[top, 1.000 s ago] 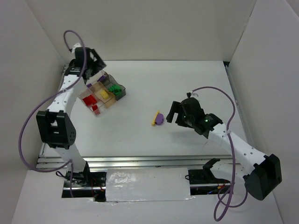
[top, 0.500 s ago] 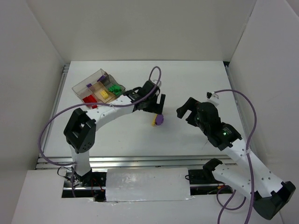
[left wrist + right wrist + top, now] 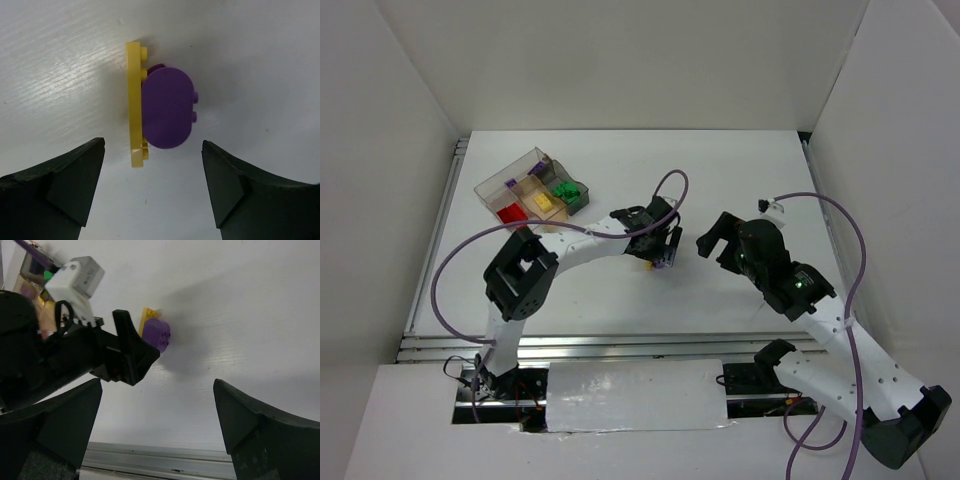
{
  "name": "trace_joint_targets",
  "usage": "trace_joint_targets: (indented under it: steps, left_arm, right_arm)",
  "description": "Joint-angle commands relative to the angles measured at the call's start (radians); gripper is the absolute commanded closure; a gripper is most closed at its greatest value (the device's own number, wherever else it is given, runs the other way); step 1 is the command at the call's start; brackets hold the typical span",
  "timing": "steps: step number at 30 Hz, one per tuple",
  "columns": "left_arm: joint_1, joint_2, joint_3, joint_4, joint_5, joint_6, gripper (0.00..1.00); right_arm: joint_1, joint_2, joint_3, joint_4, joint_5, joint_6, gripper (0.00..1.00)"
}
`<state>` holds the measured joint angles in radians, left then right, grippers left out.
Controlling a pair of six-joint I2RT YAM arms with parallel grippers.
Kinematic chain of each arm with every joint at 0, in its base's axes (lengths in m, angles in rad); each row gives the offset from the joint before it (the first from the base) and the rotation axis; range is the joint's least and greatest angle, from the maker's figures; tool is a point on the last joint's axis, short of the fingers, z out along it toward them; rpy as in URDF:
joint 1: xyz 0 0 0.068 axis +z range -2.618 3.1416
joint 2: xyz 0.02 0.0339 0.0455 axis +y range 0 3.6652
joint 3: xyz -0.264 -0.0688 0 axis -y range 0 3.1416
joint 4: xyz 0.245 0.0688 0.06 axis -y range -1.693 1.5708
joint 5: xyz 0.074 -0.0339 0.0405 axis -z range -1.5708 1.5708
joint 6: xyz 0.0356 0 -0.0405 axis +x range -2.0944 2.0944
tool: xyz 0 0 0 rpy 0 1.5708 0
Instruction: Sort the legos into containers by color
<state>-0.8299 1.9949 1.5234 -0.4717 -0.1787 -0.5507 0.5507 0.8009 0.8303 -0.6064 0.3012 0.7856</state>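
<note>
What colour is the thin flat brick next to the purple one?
Yellow. The thin brick shows best in the left wrist view.

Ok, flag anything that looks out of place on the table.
A yellow lego and a purple lego sit pressed together on the bare table, away from the tray; mixed colours, seemingly joined, need separating.

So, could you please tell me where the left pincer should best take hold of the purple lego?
Probably from straight above, closing across the joined pair: one finger on the yellow plate's flat outer face, the other on the purple lego's studded side. They lie on edge together, and the open left pincer straddles them that way.
</note>
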Motion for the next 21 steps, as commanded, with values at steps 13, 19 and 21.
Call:
trace_joint_targets:
  steps: [13, 19, 21]
  left_arm:
    - [0.002, 0.130, 0.046, 0.080, -0.045, 0.055, 0.61]
    - [0.002, 0.018, -0.098, 0.197, -0.056, 0.066, 1.00]
    - [0.002, -0.046, -0.144, 0.232, -0.057, 0.075, 1.00]
  right_arm:
    - [-0.006, -0.002, -0.005, 0.030, -0.008, -0.034, 0.00]
    - [-0.064, 0.014, -0.048, 0.098, -0.088, -0.031, 0.00]
    - [-0.096, 0.017, -0.057, 0.118, -0.132, -0.034, 0.00]
